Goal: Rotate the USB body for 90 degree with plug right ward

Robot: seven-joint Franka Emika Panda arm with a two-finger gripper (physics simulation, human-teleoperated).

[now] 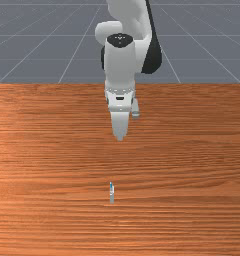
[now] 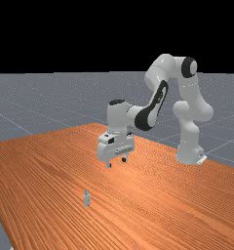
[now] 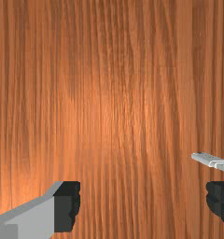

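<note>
Nearest in the far view, the USB body (image 2: 87, 199) rests on the wooden table (image 2: 153, 210); rightward, the gripper (image 2: 116, 162) hangs above the wood, its fingers spread apart, then comes the arm's base (image 2: 189, 153) farther right

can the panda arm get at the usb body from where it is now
Probably yes: the claw hangs open and holds nothing, and nothing stands between it and the USB body on the table.
</note>
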